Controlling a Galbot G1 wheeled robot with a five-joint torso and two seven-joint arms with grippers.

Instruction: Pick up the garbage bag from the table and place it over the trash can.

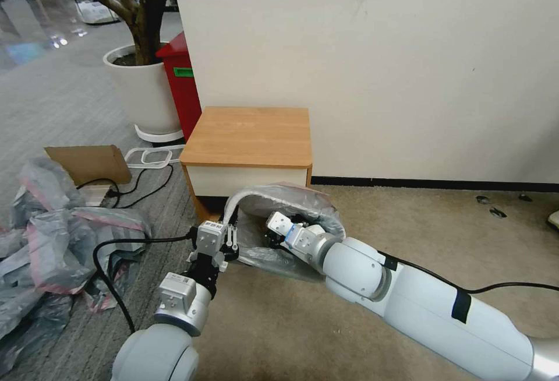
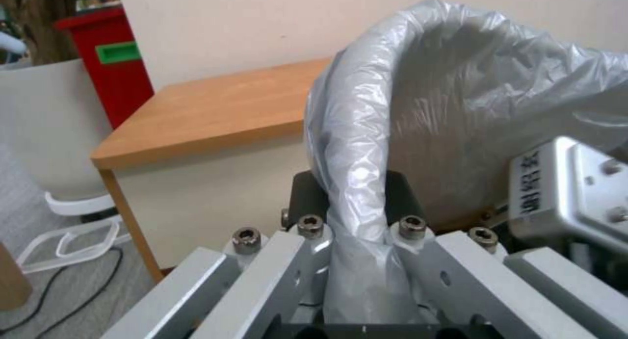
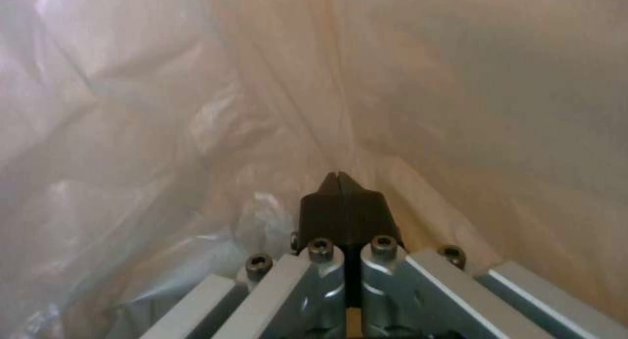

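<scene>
Below the table's front edge, low over the carpet, the garbage bag (image 1: 303, 200) hangs open between both arms, mouth facing the robot, its long axis running left to right. Its rim is bunched into a pale rope arching up from the left gripper (image 1: 231, 248), whose dark pads (image 2: 307, 194) are pressed together on that twisted strand. The right gripper (image 1: 273, 230) sits inside the mouth, plastic film on all sides of it; its black fingertips (image 3: 343, 209) meet with no gap, nothing visibly between them. The table (image 1: 250, 133) stands just behind the bag against the wall. A heap of grey-pink bags (image 1: 52, 241) lies well to the left.
</scene>
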